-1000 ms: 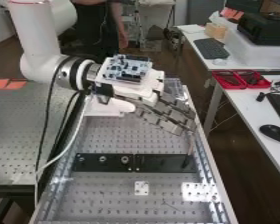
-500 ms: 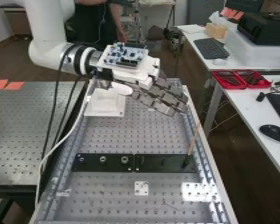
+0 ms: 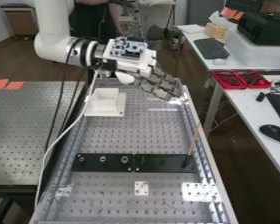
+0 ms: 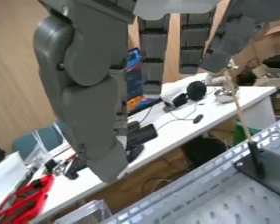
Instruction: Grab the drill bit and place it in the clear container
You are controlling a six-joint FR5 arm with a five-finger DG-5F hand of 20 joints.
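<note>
Robot hand point(image 3: 158, 85) above perforated bench point(image 3: 117, 137); red trays point(image 3: 234, 87) on white table point(image 3: 249, 102)

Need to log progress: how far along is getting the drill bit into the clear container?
Nothing looks certainly done: I can't make out what the clear container holds. The hand is empty, its fingers straight. A thin tan rod stands at the black plate; whether that is the drill bit, I can't tell. Probably left: grasping the bit and placing it.
</note>
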